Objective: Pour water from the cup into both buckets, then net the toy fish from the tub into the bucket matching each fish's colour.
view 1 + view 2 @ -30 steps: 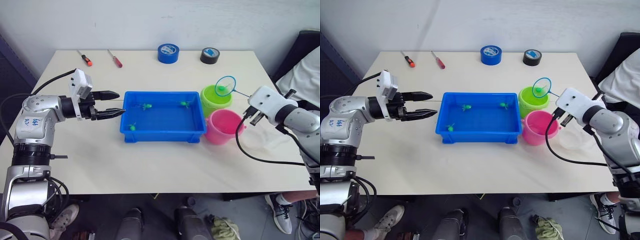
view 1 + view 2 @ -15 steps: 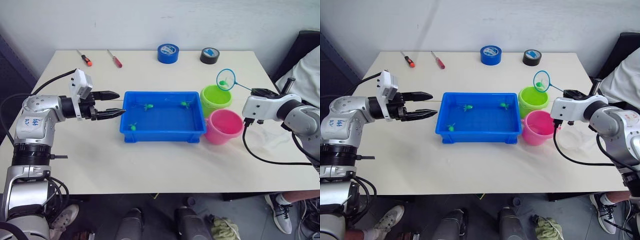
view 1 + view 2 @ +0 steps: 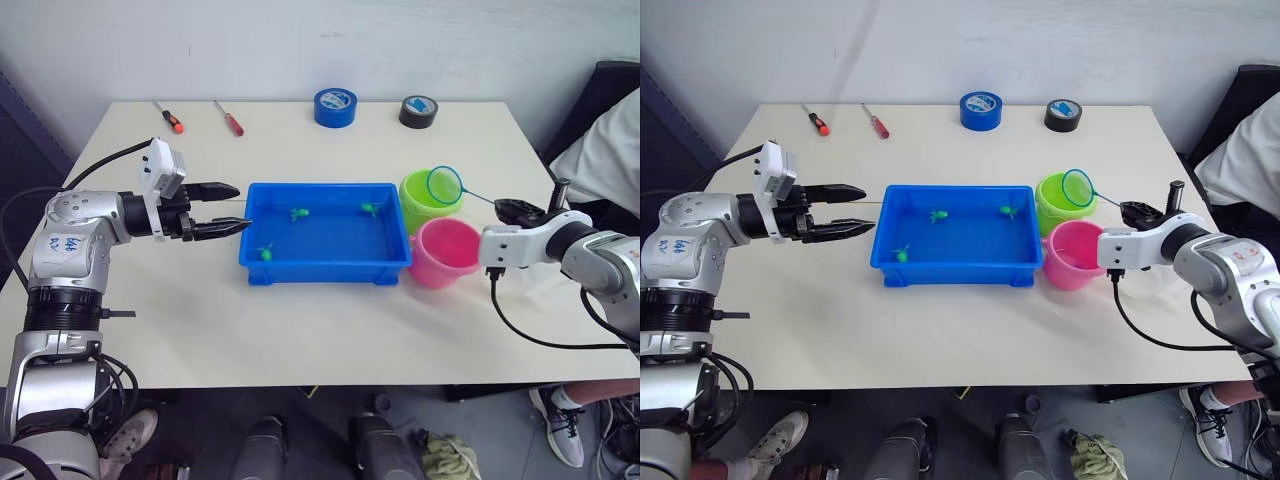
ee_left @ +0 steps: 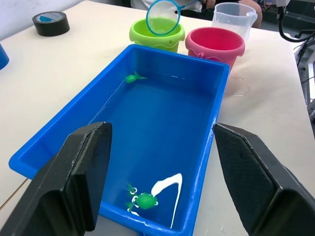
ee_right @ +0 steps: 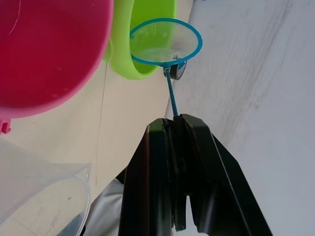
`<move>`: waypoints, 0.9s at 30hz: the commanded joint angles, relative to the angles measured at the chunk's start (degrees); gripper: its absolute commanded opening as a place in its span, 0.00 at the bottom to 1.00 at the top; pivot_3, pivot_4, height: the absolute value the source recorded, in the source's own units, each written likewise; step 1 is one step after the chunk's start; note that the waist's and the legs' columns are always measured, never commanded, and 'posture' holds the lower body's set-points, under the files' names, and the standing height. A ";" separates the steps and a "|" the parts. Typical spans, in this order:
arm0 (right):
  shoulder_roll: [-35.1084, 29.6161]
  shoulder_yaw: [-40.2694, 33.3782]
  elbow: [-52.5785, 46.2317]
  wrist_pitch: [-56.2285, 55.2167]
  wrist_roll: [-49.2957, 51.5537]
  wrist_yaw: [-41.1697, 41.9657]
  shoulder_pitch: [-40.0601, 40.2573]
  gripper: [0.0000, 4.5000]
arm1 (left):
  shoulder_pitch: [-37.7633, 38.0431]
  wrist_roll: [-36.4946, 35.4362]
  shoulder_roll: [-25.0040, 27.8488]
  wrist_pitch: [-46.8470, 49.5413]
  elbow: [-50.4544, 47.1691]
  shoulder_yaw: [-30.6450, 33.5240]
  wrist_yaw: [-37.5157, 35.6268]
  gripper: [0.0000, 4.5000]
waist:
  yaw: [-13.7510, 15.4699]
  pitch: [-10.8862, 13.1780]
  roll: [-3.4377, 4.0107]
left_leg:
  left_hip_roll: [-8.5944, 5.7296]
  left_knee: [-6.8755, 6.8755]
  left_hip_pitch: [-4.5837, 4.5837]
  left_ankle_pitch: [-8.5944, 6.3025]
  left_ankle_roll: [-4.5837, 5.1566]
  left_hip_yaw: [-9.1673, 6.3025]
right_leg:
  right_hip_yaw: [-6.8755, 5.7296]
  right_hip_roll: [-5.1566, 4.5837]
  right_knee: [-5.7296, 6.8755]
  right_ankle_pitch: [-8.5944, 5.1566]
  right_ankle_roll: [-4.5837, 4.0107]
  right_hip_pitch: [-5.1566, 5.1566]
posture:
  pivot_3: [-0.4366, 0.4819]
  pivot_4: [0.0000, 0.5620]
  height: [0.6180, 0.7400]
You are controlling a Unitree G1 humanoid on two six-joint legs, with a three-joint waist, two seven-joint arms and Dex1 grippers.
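Green fish (image 3: 298, 213) left in tub (image 3: 325, 267); right gripper (image 5: 173, 129) pinching net (image 3: 445, 184) over green bucket (image 3: 420, 203); left gripper (image 3: 232, 208) spread.

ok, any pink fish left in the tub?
No. The tub holds three toy fish, all green; none pink can be seen in it in the head or left wrist views.

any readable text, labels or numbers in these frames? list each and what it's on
Nothing reads cleanly.
Blue handwriting on a white sticker on the left arm: too blurred to read.
Faint graduation marks on the cup: too small to read.
Blue tape roll and black tape roll: blue patches on top, no legible text.
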 commanded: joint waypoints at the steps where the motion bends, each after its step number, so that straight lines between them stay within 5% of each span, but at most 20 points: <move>1: 1.19 -5.12 -4.17 2.59 4.24 1.74 -4.10 0.00 | -0.55 -0.32 0.65 -0.32 -0.95 1.25 -0.18 0.80 | -0.09 0.00 0.00 | 0.00 0.01 0.00 0.00 -0.01 0.00 | 0.00 0.00 0.02 0.00 0.00 0.00 | 0.48 0.27 0.95; 6: 6.79 -8.90 -10.31 15.13 15.94 10.56 -7.83 0.00 | -0.93 0.26 2.35 -0.42 0.47 2.08 0.06 0.80 | -0.11 0.00 0.00 | 0.02 0.02 0.02 0.03 -0.04 -0.05 | -0.03 0.02 0.11 0.00 0.00 0.00 | 0.48 0.27 0.95; 9: 12.10 -11.50 -17.78 35.99 29.85 19.41 -8.73 0.00 | -0.50 0.23 3.38 -0.09 0.67 2.51 0.29 0.80 | -0.09 0.00 0.00 | 0.05 0.05 0.02 0.03 -0.04 -0.09 | -0.04 0.03 0.12 0.00 0.00 0.02 | 0.48 0.27 0.95; 15: 12.96 -10.20 -25.34 62.97 41.44 24.88 -9.36 0.00 | 0.65 -0.06 3.59 0.15 0.09 2.68 0.93 0.80 | 0.40 0.00 0.00 | -0.01 0.08 -0.01 0.03 -0.01 -0.16 | -0.10 -0.13 0.13 0.00 0.00 0.03 | 0.48 0.27 0.95; 27: 21.24 -7.72 -20.44 87.85 51.87 16.84 -18.35 0.00 | 2.71 0.59 3.54 2.35 -3.66 1.63 1.85 0.80 | 0.26 0.00 0.00 | 0.01 0.05 -0.01 0.03 -0.01 -0.19 | -0.11 -0.20 0.16 0.00 -0.01 -0.02 | 0.48 0.27 0.95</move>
